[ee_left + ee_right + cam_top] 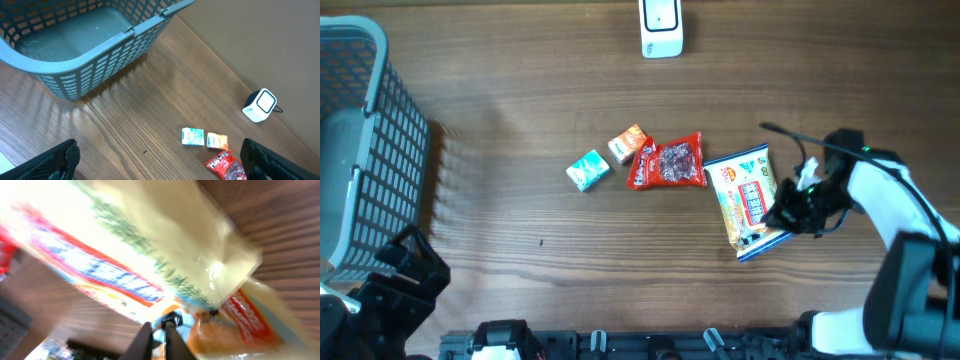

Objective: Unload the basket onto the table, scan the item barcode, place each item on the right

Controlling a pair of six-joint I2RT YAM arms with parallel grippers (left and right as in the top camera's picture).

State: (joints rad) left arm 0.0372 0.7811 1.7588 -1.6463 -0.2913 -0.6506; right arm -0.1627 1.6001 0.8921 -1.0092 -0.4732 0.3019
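Near right claw (783, 217), snack packet (744, 190)

A grey lattice basket (400, 170) stands at the nine o'clock edge of the wooden table (520, 80). Near the middle lie three small packets close together: a teal box (588, 170), an orange box (627, 143) at its two o'clock, and a red sweet bag (668, 162) just beside the orange box, at its four o'clock.
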